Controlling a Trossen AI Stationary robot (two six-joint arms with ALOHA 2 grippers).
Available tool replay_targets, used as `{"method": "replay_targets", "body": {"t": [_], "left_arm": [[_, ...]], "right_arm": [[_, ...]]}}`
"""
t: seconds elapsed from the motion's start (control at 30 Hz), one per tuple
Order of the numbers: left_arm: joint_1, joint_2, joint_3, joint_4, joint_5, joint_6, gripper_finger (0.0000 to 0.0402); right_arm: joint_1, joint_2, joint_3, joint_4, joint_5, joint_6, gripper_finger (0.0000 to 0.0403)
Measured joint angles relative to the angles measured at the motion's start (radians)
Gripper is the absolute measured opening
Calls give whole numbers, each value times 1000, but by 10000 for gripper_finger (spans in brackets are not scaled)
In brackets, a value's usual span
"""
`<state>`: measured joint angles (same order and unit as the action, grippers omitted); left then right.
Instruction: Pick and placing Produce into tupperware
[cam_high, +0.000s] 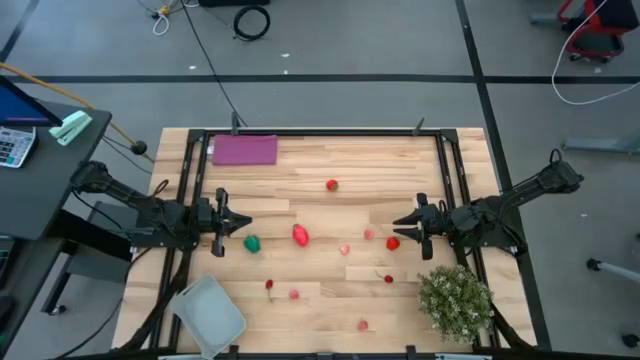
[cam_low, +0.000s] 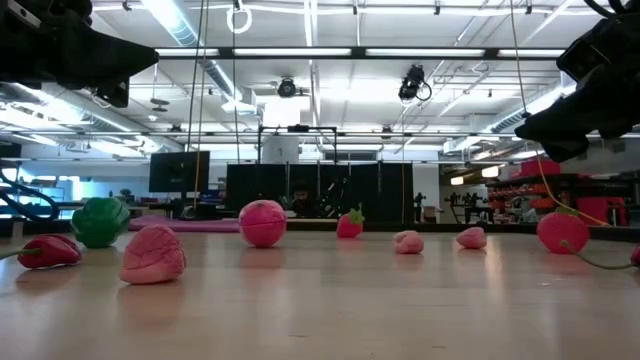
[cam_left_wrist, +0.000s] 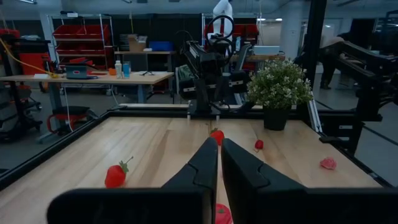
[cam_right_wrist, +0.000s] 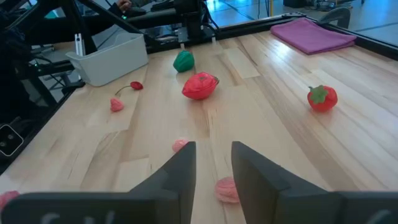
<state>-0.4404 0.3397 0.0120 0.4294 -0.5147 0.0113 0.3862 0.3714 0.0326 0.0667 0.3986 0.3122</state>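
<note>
Pink and red produce (cam_low: 153, 254) lies scattered mid-surface, none yet in the tupperware (cam_high: 209, 314) at the near-left corner. Left end effector (cam_high: 232, 224), fingers nearly closed, and right end effector (cam_high: 408, 230), fingers parted, hover empty, probably poised to begin picking.

I am looking at a robotics lab or workshop hall, not a home. Behind the wooden table (cam_high: 330, 260) a wide open floor is stretching away under long ceiling light strips (cam_low: 300, 52) and exposed ducting. Red shelving racks (cam_left_wrist: 81, 37) are standing at the far left in the left wrist view, with a workbench (cam_left_wrist: 87, 78) carrying bottles and tools in front of them. Cables (cam_high: 250, 20) are lying on the grey floor, which is marked with dark tape lines, and a red office chair (cam_high: 595, 30) is sitting at the far right. A calculator (cam_high: 14, 145) is resting on a side desk at the left.
</note>
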Motion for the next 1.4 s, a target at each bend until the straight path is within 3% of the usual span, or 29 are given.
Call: {"method": "replay_targets", "body": {"t": [1.4], "left_arm": [[0, 0, 0, 0, 0, 0, 26]], "right_arm": [[0, 0, 0, 0, 0, 0, 110]]}}
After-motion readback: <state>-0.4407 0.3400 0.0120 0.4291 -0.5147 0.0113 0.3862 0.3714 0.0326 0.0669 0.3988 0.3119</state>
